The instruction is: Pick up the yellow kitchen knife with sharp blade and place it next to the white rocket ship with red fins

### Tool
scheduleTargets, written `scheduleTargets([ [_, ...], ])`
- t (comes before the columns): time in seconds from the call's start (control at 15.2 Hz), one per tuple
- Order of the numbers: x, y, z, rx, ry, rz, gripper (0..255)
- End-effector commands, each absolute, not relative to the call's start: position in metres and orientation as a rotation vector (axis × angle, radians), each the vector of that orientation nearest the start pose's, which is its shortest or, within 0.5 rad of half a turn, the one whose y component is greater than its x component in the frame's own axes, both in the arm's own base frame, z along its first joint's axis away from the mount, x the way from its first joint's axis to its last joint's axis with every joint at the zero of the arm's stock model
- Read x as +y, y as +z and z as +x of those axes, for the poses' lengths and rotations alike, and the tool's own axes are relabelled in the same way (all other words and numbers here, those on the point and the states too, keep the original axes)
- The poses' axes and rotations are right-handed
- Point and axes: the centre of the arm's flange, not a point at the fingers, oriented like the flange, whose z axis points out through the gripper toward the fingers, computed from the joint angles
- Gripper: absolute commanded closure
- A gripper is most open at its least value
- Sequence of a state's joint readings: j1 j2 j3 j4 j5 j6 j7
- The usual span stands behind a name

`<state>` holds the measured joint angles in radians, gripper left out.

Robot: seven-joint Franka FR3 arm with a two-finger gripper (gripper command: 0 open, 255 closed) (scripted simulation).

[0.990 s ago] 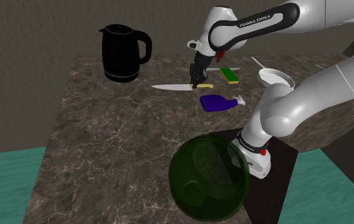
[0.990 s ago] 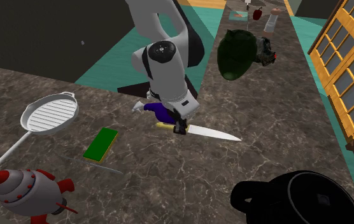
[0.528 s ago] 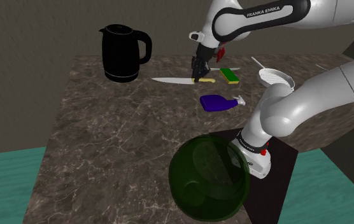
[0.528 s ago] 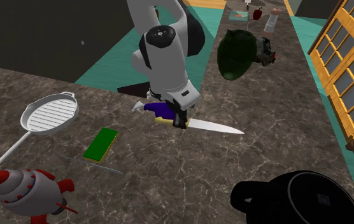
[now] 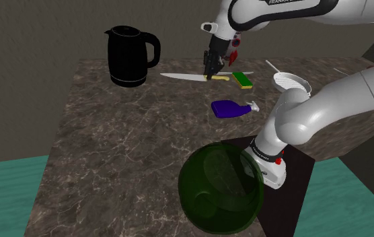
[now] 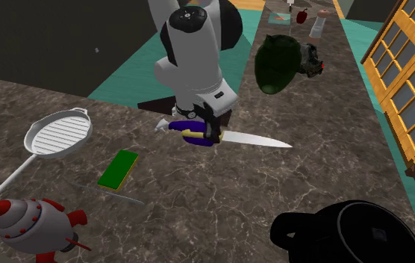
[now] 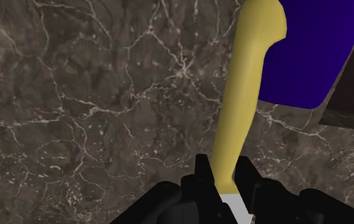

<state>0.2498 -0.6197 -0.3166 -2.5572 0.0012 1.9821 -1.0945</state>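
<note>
Knife (image 5: 187, 76) (image 6: 257, 140) (image 7: 242, 95): yellow handle and a long pale blade. It is clasped between the fingers, with the handle out to one side of them and the blade out to the other. It lies roughly level and looks to be clear of the bench (image 5: 125, 148) (image 6: 198, 209).
Fingers (image 5: 210, 67) (image 6: 215, 131) (image 7: 202, 175): drawn in close on the handle's blade end, pinching it from both flanks and holding nothing else.
Hold point: right where yellow meets metal. This looks like a sound choice, near the balance and off the edge.
Handling: probably light and quite stiff. The handle is slim and smooth, so it could swivel between the pads. The long blade acts as a lever, and the tip and edge are the parts to keep away from other things.
Purple bottle (image 5: 229, 108) (image 7: 316, 51): on the bench just under the handle's free end, close below the fingers.
Rocket (image 6: 30, 222): white body with red fins, standing upright on the bench well apart from the fingers, off on the handle's side.
Green sponge (image 6: 118, 169): between the fingers and the rocket.
Ridged pan (image 6: 58, 132): off to one side, not between the fingers and the rocket.
Next move calls for: a steady, level carry past the sponge, then a gentle set-down beside the rocket without nudging it.
</note>
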Motion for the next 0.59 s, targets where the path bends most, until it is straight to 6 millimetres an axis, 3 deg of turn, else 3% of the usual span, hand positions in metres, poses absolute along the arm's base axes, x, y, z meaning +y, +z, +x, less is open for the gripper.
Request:
scheduleTargets([
  [0.0, -0.03, 0.475, 0.366, -1.54, -0.17, -2.565, 255],
  [0.53, -0.03, 0.517, 0.366, -1.54, -0.17, -2.565, 255],
])
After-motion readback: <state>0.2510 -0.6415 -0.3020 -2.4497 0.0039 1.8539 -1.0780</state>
